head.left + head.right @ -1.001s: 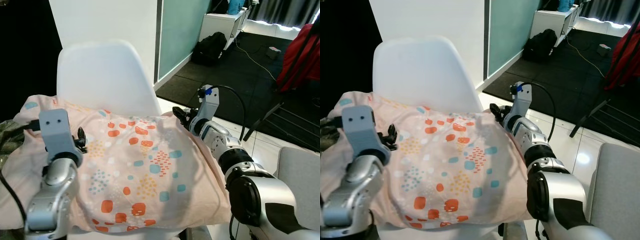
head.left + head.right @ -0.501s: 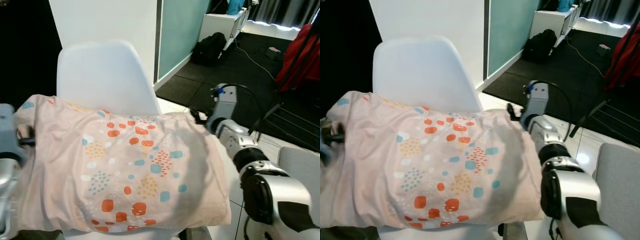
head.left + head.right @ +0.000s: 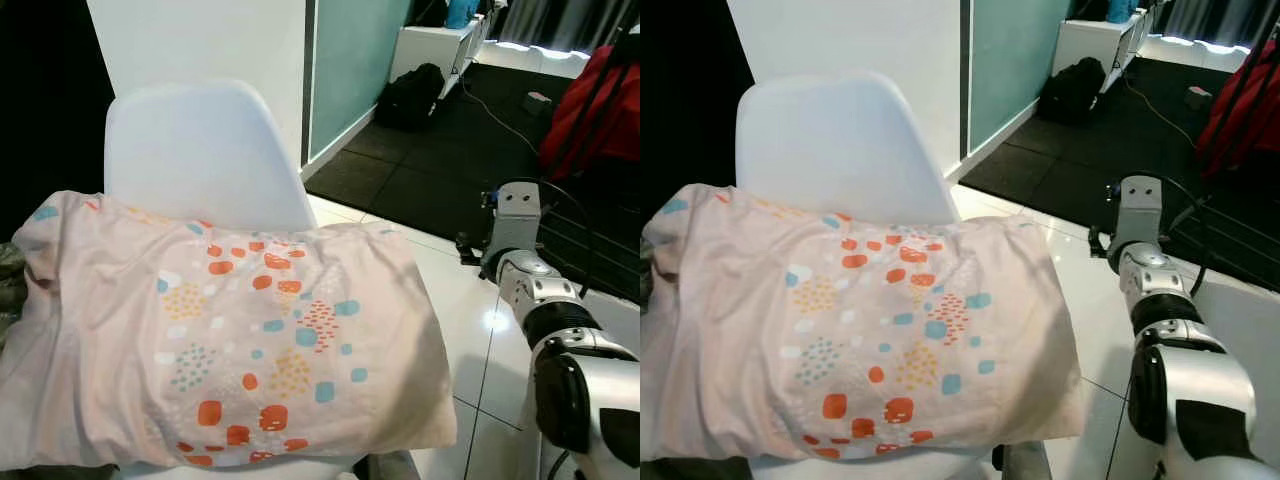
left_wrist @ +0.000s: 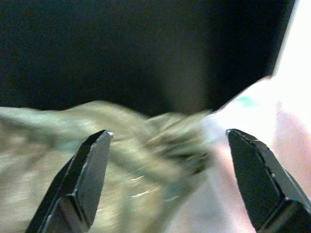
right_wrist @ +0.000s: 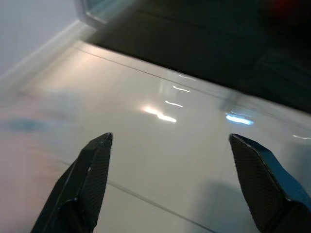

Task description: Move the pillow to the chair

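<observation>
- The pink pillow [image 3: 230, 335] with orange and blue dots lies across the seat of the white chair [image 3: 195, 150], its far edge against the backrest, its ends hanging over both sides.
- The right gripper [image 5: 175, 187] hangs over glossy white floor [image 5: 160, 145] right of the pillow, jaws spread wide, holding nothing.
- The left gripper [image 4: 170, 182] is spread and empty too, near the pillow's left end beside an olive-green cloth [image 4: 97, 145].

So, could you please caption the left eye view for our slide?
Patterned pillow lying on white chair, right tool open above the tiled floor.
</observation>
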Controlling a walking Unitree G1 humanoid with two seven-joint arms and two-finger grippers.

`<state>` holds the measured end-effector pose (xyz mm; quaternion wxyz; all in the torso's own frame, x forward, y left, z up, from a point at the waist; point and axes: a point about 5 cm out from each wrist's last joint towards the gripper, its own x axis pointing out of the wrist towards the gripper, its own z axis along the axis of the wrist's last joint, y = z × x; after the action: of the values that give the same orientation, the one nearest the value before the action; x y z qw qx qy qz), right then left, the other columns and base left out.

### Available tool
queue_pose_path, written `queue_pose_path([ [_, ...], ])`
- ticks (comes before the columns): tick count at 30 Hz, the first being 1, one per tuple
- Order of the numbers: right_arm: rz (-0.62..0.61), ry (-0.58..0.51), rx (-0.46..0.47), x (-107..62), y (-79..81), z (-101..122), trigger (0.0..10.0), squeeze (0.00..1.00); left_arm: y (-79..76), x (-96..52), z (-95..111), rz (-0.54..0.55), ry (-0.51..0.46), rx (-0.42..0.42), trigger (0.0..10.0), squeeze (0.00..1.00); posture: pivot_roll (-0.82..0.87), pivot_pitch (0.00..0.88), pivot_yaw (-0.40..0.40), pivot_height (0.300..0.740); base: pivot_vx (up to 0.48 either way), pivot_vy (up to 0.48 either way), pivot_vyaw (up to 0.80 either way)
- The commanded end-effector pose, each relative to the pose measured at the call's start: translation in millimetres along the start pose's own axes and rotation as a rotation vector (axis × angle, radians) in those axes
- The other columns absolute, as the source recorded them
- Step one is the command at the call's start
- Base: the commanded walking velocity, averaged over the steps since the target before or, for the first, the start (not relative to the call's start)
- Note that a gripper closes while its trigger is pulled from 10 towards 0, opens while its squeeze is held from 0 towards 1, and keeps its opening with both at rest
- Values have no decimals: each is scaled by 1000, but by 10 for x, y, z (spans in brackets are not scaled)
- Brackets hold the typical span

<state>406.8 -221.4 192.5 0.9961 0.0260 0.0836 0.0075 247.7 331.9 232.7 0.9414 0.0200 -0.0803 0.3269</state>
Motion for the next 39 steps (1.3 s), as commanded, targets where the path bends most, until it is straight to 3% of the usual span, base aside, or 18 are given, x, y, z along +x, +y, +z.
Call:
queue_pose_path([
  [1, 144, -52, 49, 38, 272, 50, 10000, 0, -227, -45, -89, -101, 13, -34, 10000, 0, -62, 89, -60, 463, 0, 0, 0],
  [5, 197, -40, 73, 50, 441, -35, 10000, 0, -426, -93, -122, -154, 7, -57, 10000, 0, -58, 83, -62, 478, 0, 0, 0],
  [14, 220, -32, 104, 46, 508, -105, 10000, 0, -579, -138, -181, -203, 29, -60, 10000, 0, -57, 72, -59, 503, 0, 0, 0],
  [19, 266, -39, 114, 39, 573, -140, 10000, 0, -681, -125, -186, -228, 13, -85, 10000, 0, -60, 63, -57, 523, -471, 0, 0],
  [25, 275, -32, 109, 37, 608, -166, 10000, 0, -733, -162, -159, -248, -12, -111, 10000, 0, -59, 63, -56, 543, -80, 0, 0],
  [39, 271, 3, 106, 22, 611, -293, 10000, 0, -776, -201, -275, -251, 24, -85, 10000, 0, -61, 78, -55, 588, 0, 0, 0],
])
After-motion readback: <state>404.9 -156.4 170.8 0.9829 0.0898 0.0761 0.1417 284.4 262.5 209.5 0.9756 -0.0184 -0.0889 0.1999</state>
